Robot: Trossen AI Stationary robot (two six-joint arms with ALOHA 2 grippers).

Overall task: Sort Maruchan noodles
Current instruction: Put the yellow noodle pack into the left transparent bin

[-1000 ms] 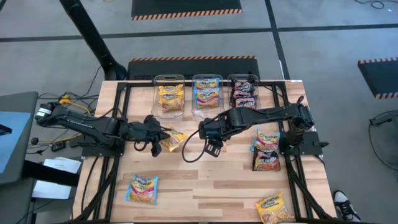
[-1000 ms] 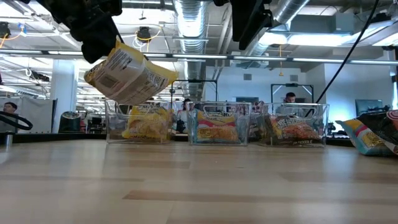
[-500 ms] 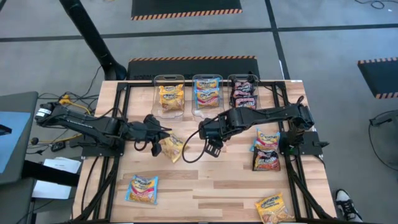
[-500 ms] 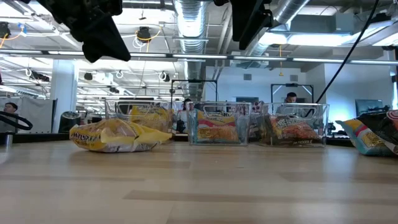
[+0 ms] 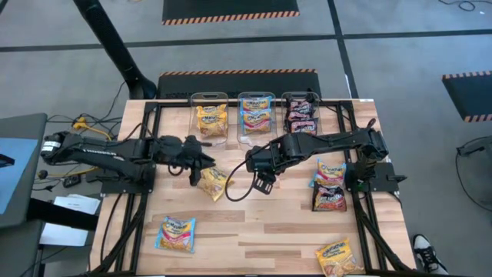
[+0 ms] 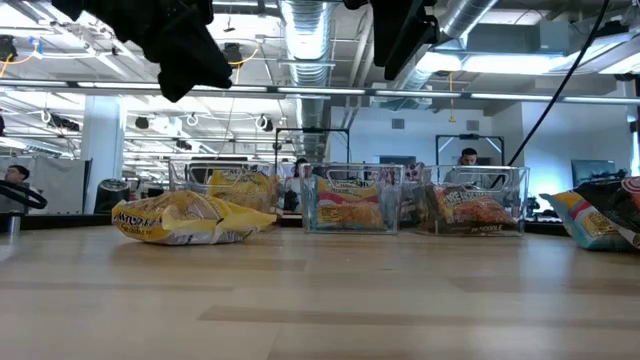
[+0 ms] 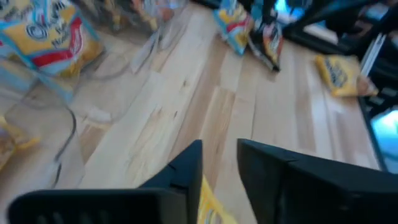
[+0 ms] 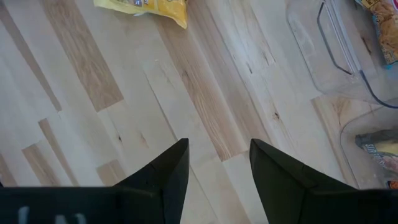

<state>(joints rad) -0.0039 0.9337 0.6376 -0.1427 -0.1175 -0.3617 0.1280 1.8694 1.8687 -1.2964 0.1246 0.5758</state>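
Three bins (image 5: 257,115) each hold sorted packets. Five packets lie loose on the bench (image 5: 261,223), one yellow packet (image 5: 212,183) beside the left tool (image 5: 201,163), parted, empty. Right tool (image 5: 262,183) half open, empty.

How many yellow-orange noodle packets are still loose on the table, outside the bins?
2: one beside the left gripper, one at the near right corner. Others may be hidden in the right pile.

Three clear bins (image 5: 256,117) stand in a row at the far edge of my wooden worktop (image 5: 254,223); beyond it, hazard-striped floor mats (image 5: 229,11) and people (image 6: 466,158) at desks
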